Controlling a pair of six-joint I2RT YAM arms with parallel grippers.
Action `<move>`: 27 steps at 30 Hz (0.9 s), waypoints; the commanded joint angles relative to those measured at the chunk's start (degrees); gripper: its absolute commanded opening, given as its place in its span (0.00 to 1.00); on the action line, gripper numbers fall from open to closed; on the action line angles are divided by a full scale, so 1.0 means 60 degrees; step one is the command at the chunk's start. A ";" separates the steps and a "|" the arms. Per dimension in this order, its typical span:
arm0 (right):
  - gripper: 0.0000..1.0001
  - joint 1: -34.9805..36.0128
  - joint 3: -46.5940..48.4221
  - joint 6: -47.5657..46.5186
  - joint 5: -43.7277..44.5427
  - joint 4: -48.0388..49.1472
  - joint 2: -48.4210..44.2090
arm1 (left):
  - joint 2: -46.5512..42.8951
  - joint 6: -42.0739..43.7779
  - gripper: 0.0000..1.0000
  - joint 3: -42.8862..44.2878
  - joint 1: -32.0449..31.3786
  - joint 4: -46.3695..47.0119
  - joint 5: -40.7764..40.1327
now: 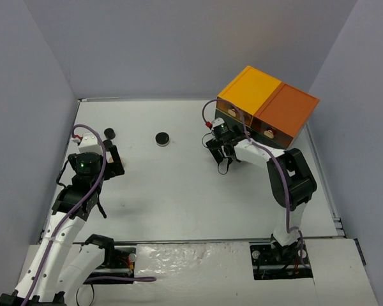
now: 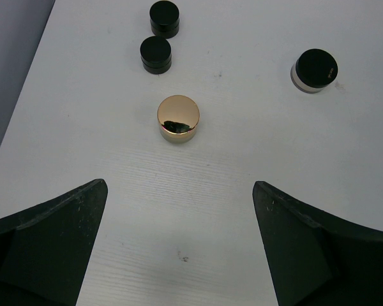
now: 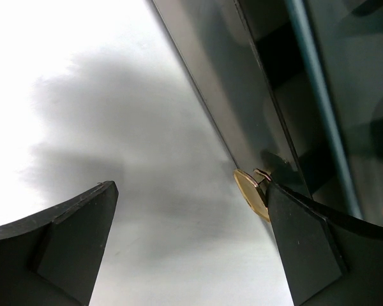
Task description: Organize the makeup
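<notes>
In the left wrist view the makeup lies ahead of my open left gripper. A gold-topped round compact is nearest and sits clear of the fingers. Two round black jars stand farther off. A black-lidded jar sits to the right. From above, the left gripper is near the table's left side, with a black jar just beyond it and another mid-table. My right gripper is open and empty at the drawer box front, its right finger beside a gold knob.
The orange-topped dark drawer box stands at the back right, its dark front filling the upper right of the right wrist view. Grey walls close in the white table on the left, back and right.
</notes>
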 commanded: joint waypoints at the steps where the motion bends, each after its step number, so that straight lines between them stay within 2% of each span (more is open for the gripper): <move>1: 0.97 0.0754 -0.0530 0.1513 -0.1517 -0.1113 -0.0513 | -0.0016 -0.0040 0.97 0.0196 0.0079 0.0454 -0.0027; 9: 0.97 0.1666 -0.0787 0.2624 -0.1522 -0.1674 -0.1258 | -0.0002 -0.0040 0.97 0.0196 0.0079 0.0454 -0.0027; 17: 0.97 0.2284 -0.0543 0.2796 -0.0921 -0.2307 -0.1946 | 0.0038 -0.0040 0.97 0.0196 0.0079 0.0454 -0.0012; 23: 0.98 0.2495 0.0505 0.2201 -0.0078 -0.2806 -0.2313 | 0.0173 -0.0055 0.97 0.0182 0.0079 0.0440 0.0017; 27: 0.98 0.2611 0.1390 0.1996 -0.0143 -0.3069 -0.2750 | 0.0347 -0.0184 0.97 0.0239 0.0079 0.0325 0.0031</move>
